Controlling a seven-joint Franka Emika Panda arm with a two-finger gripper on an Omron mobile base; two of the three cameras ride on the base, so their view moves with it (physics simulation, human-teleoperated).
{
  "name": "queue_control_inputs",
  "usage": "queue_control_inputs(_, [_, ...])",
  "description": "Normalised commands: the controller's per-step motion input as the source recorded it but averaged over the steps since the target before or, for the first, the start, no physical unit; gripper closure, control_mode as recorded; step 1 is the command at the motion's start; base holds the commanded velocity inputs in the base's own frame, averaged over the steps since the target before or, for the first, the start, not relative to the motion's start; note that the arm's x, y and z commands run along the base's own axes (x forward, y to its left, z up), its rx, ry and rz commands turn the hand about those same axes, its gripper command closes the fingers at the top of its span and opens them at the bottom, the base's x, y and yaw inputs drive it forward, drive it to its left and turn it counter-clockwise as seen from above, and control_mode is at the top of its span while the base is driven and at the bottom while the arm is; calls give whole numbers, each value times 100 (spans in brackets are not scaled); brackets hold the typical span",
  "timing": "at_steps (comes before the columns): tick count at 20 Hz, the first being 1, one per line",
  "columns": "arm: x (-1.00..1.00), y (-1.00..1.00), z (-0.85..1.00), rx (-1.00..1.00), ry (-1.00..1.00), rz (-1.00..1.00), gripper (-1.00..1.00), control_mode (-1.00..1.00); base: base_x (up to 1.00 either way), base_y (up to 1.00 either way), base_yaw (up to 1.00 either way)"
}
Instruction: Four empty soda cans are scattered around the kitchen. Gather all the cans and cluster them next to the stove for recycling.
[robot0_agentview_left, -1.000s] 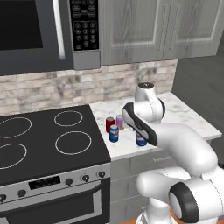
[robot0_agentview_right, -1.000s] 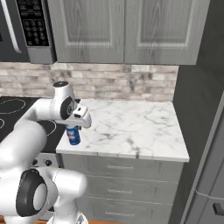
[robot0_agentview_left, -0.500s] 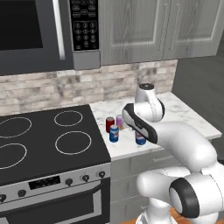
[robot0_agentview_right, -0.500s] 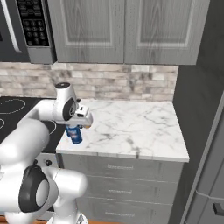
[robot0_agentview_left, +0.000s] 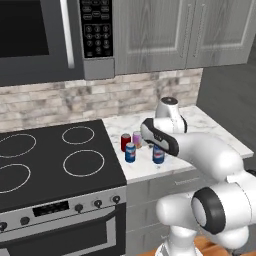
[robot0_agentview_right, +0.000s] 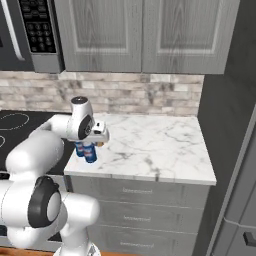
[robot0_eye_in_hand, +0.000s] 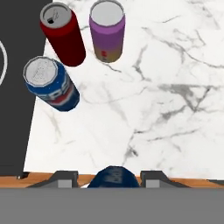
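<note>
1. Four cans stand on the marble counter (robot0_agentview_left: 210, 131) just beside the stove (robot0_agentview_left: 50, 160): red can (robot0_eye_in_hand: 63, 37), purple can (robot0_eye_in_hand: 107, 31), blue can (robot0_eye_in_hand: 50, 83), and a second blue can (robot0_eye_in_hand: 113, 177).
2. The gripper (robot0_eye_in_hand: 111, 178) is closed around that second blue can.
3. Empty cans are likely light, thin-walled, slick and easily dented; hold mid-body, gently.

Red can (robot0_eye_in_hand: 64, 35), pink-purple can (robot0_eye_in_hand: 107, 31), blue white-red-marked can (robot0_eye_in_hand: 51, 85), white grey-veined marble counter (robot0_eye_in_hand: 166, 87), black stove (robot0_agentview_left: 45, 165).
</note>
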Motion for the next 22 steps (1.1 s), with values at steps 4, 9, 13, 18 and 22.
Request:
queue_control_inputs(4, [33, 0, -2, 4, 0, 8, 100, -100, 0, 0, 0])
queue_control_inputs(9, [32, 0, -12, 0, 0, 6, 100, -100, 0, 0, 0])
queue_control_inputs(13, [27, 0, -19, 0, 0, 5, 100, -100, 0, 0, 0])
queue_control_inputs(18, [23, 0, -21, 0, 0, 4, 100, -100, 0, 0, 0])
queue_control_inputs(22, [20, 1, -16, 0, 0, 5, 100, -100, 0, 0, 0])
